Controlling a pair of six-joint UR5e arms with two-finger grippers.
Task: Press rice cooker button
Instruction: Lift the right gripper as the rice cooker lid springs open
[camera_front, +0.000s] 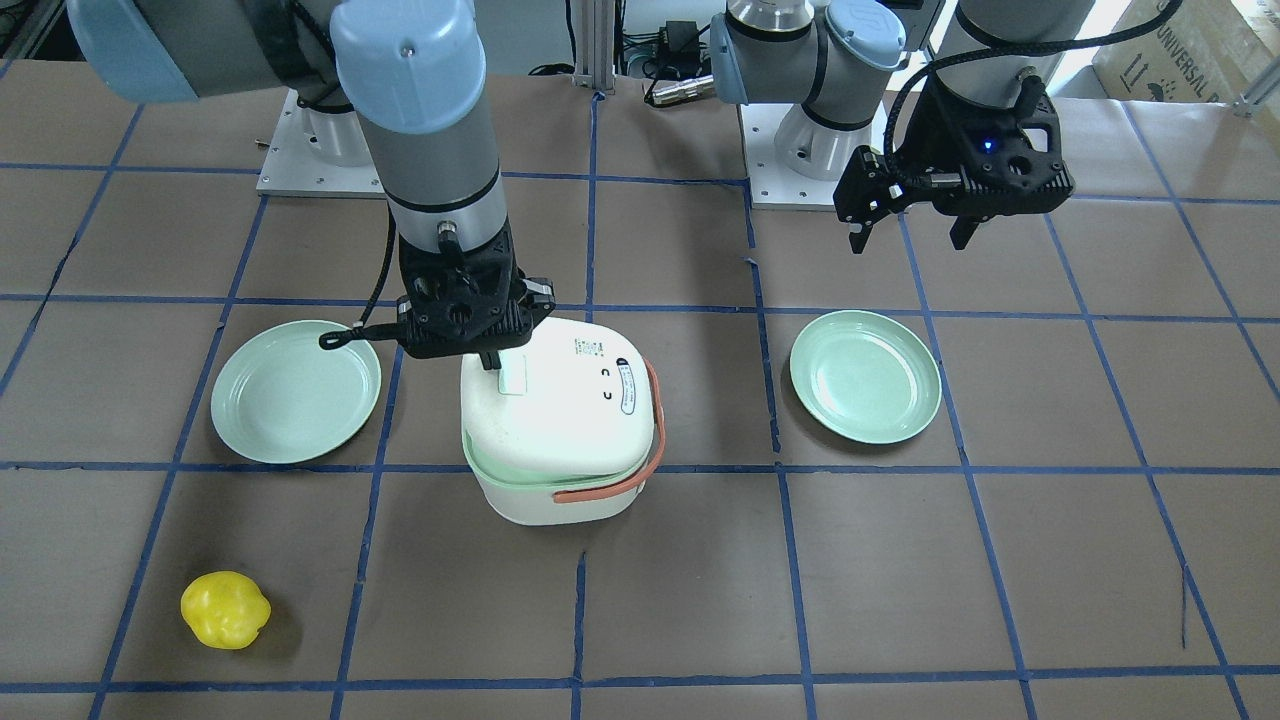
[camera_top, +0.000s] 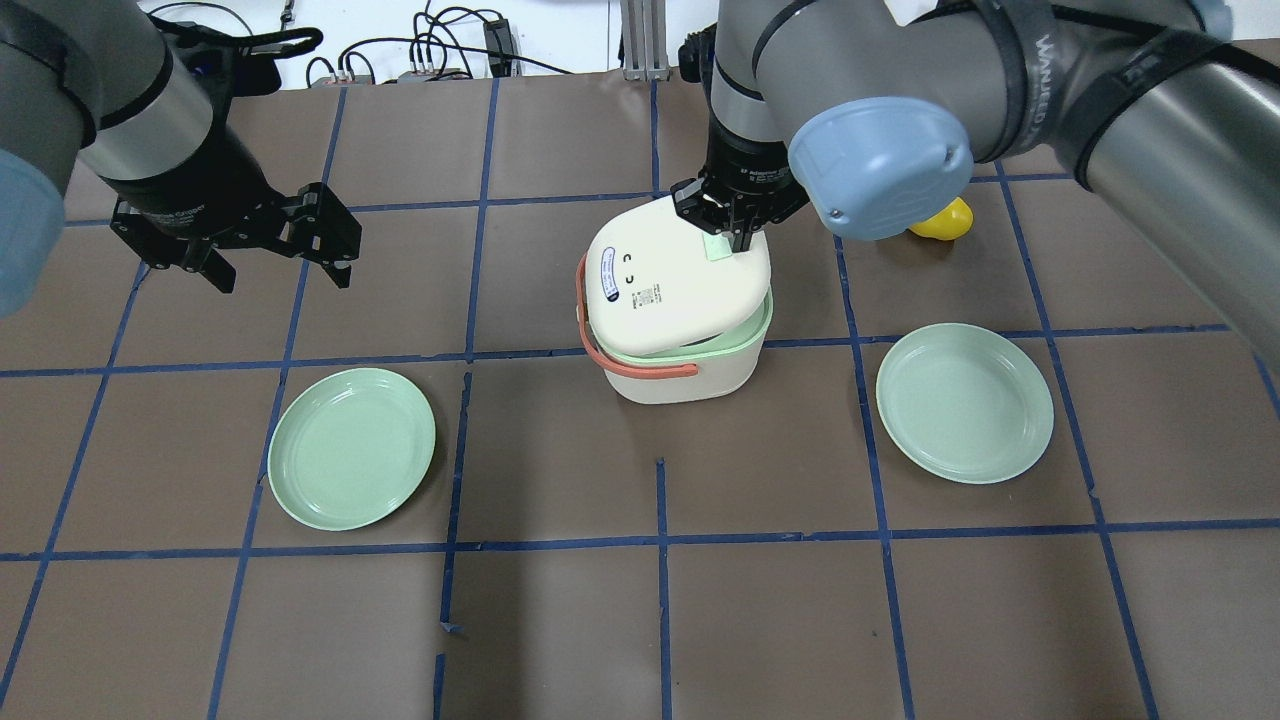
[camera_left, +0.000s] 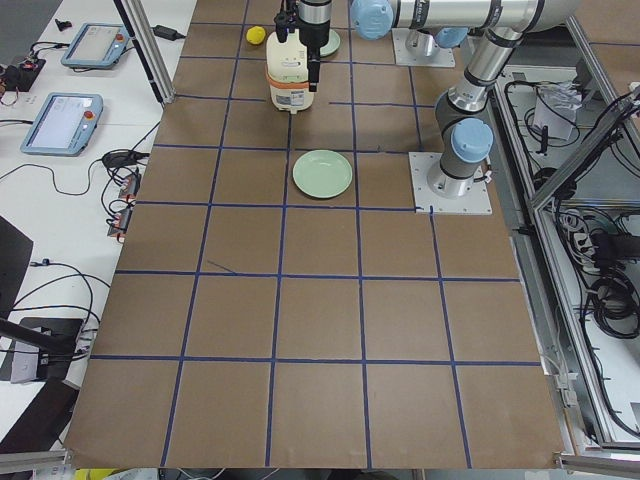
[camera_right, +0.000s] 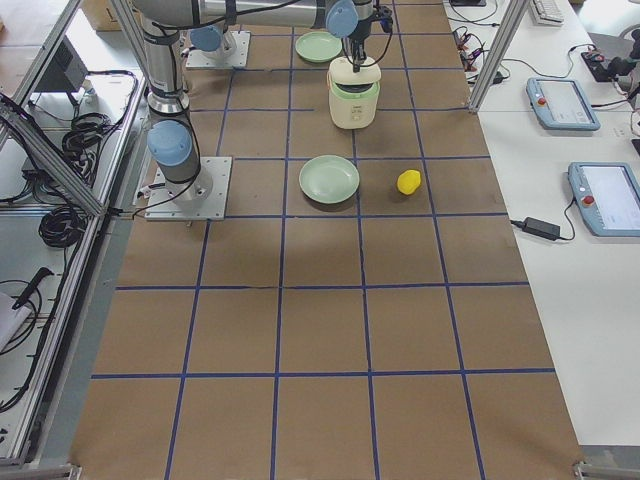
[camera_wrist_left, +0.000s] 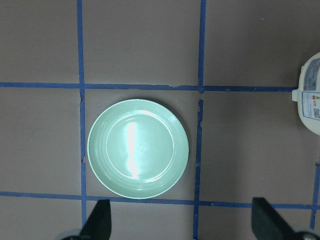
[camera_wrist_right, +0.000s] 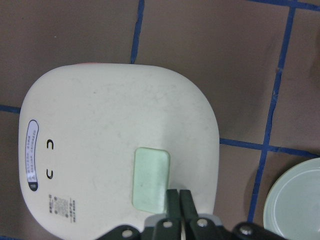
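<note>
Small white rounded-square rice cooker (camera_front: 560, 430) with an orange strap handle (camera_front: 600, 490) stands upright near the middle of the brown paper-covered counter (camera_front: 900, 560), which is marked with a blue tape grid. It sits between two round pale green plates, the left plate (camera_top: 352, 448) and the right plate (camera_top: 965, 402), both clear of it. The lid is slightly raised, and a strip of pale green rim shows under its edge. Label stickers sit toward the robot's left side of the lid. A pale green rectangular button (camera_wrist_right: 151, 179) sits on the lid toward the robot's right side. The right tool (camera_wrist_right: 179, 192) points straight down over the lid with its two black fingers pinched together and nothing between them. The tips are right at the corner of the button, but I cannot tell whether they are pressing it. The left tool (camera_top: 282, 275) hangs in the air well away from the rice cooker, fingers spread wide and empty. In its wrist view the left plate lies flat on the counter just ahead of the fingertips. A yellow lumpy pepper-shaped object (camera_front: 225, 610) lies on the counter on the robot's right, on the operators' side and well apart from the right plate.
</note>
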